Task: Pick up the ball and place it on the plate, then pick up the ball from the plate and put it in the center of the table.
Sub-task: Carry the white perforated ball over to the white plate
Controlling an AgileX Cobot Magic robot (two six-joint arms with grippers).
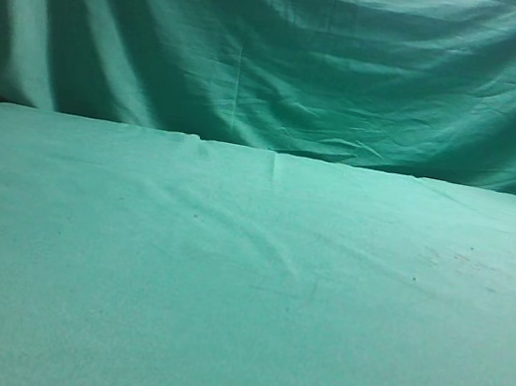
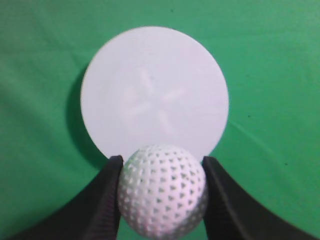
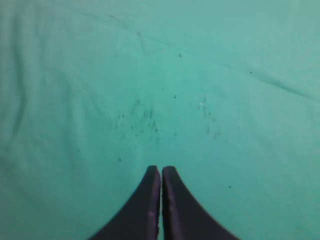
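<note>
In the left wrist view the white dimpled ball (image 2: 162, 189) sits between my left gripper's (image 2: 161, 167) two black fingers, which press on both its sides. It hangs above the near edge of the round white plate (image 2: 154, 92), which lies flat on the green table (image 2: 280, 75). My right gripper (image 3: 161, 171) is shut and empty above bare green cloth. The exterior view shows only the green table (image 1: 241, 290); no arm, ball or plate shows there.
A draped green backdrop curtain (image 1: 284, 48) hangs behind the table's far edge. The cloth under the right gripper has dark specks (image 3: 145, 120) and light wrinkles.
</note>
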